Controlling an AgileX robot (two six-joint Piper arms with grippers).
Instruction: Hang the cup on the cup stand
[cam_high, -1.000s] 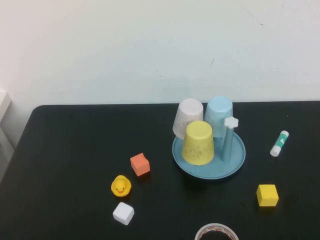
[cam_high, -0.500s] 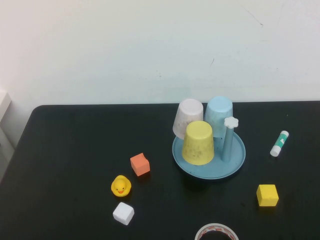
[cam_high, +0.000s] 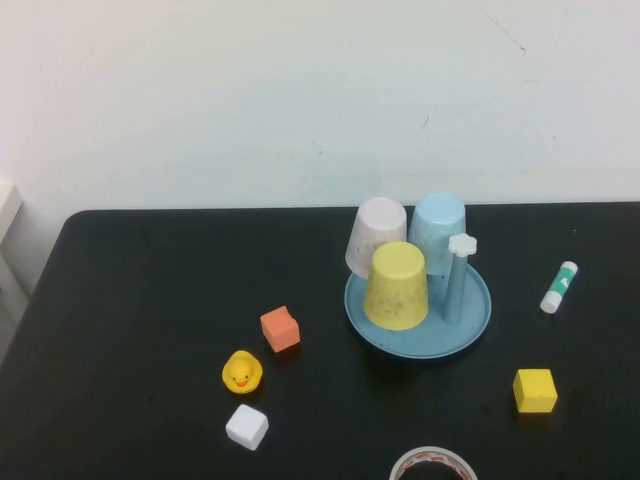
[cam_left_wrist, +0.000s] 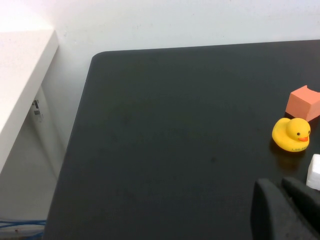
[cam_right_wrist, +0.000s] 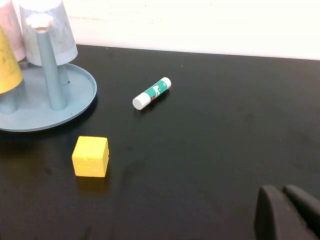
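Observation:
The yellow cup sits upside down over a peg on the blue cup stand, at its front left; its edge also shows in the right wrist view. A pinkish-white cup and a light blue cup hang upside down on the back pegs. One peg with a white flower knob stands bare. Neither arm shows in the high view. My left gripper is shut and empty above the table's left part. My right gripper is shut and empty above the table's right part.
An orange cube, a yellow rubber duck and a white cube lie left of the stand. A yellow cube and a glue stick lie to its right. A tape roll is at the front edge.

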